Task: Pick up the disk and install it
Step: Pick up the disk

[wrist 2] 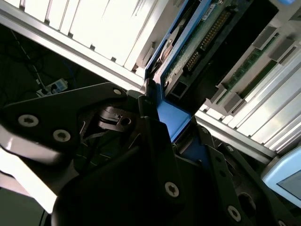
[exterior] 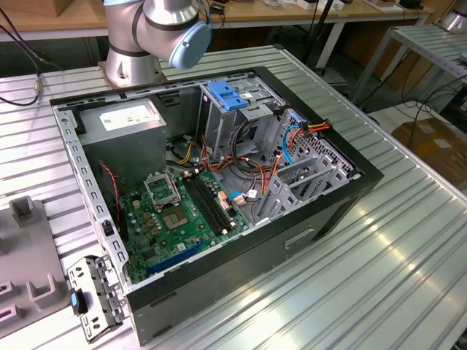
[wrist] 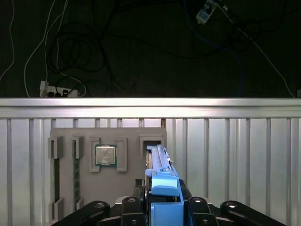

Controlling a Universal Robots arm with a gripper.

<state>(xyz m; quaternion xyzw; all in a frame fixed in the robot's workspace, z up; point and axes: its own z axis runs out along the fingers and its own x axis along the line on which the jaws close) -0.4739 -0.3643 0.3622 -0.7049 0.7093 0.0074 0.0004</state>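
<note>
In the first wrist view the gripper [wrist: 164,209] clamps the disk [wrist: 159,162] edge-on (blue rail [wrist: 164,188] foremost). Its flat faces are hidden.

Ribbed metal table [exterior: 408,255], open computer case [exterior: 292,240], grey tray [exterior: 25,255], bracket [exterior: 95,295]

The silver-grey jointed robot arm [exterior: 157,22] with a pale blue joint cap stands far back, toward the exterior view's left, its black metal two-finger gripper [wrist: 162,207] clamping the blue-railed silver disk [wrist: 160,162] edge-on.
</note>
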